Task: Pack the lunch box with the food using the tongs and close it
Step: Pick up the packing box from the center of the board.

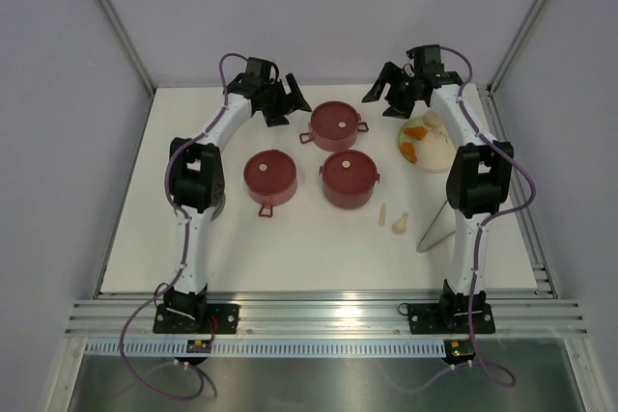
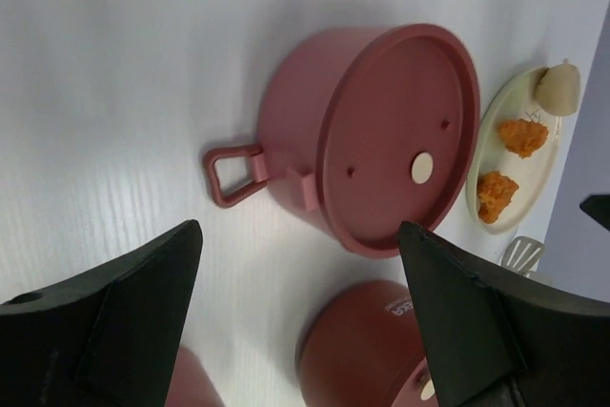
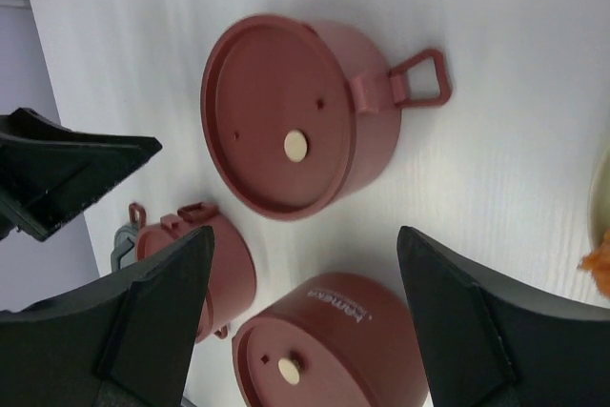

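The lunch box is apart as three dark-red lidded bowls: one at the back (image 1: 337, 124), one on the left (image 1: 269, 177) and one on the right (image 1: 349, 178). My left gripper (image 1: 288, 111) hangs open above the table, left of the back bowl (image 2: 381, 131), with nothing between its fingers. My right gripper (image 1: 383, 103) hangs open to the right of that bowl (image 3: 286, 111), also empty. Orange food (image 1: 416, 131) and a beige piece (image 1: 434, 121) lie on a cream plate (image 1: 436, 156). Two beige pieces (image 1: 400, 224) lie on the table. The silver tongs (image 1: 436, 229) lie by the right arm.
The right arm's upper link (image 1: 478, 176) stands over the plate's near side and part of the tongs. Grey walls and metal rails enclose the white table (image 1: 174, 238) on three sides.
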Motion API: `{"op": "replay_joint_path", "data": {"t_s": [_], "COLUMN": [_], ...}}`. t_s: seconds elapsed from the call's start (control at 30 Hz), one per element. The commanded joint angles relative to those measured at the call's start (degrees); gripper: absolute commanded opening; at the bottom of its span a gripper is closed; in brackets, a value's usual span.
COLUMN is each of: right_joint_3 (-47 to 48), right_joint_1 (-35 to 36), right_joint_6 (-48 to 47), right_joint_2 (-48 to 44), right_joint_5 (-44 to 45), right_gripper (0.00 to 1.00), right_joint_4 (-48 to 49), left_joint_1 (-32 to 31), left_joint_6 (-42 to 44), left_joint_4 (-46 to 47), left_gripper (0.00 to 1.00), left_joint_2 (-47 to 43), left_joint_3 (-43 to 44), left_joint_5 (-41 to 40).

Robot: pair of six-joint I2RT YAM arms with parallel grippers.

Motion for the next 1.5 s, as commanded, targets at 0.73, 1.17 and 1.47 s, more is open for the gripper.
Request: {"op": "replay_joint_path", "data": {"t_s": [0.73,1.17,1.47], "right_joint_3": [26.60,27.48,28.01], "right_joint_1": [-2.06,-1.97,-1.80], "right_joint_6": [5.83,5.30,6.01], "right_joint_2": [26.84,29.83,30.80], "right_joint_5": [-17.41,-20.33,-22.26], "right_gripper": [0.73,0.56,0.53], "right_joint_4": [2.68,3.48,4.01], "left_joint_1": [-1.68,-2.21,-2.20], "left_joint_6": [-4.78,-5.40,-5.57], "left_joint_4": [9.22,9.57,10.09], "left_gripper": [0.75,0.59,0.54], "left_joint_2": [9.39,8.95,8.07], "left_joint_3": [5.17,4.12,3.06], "left_joint_5": [7.21,7.91,8.62]}}
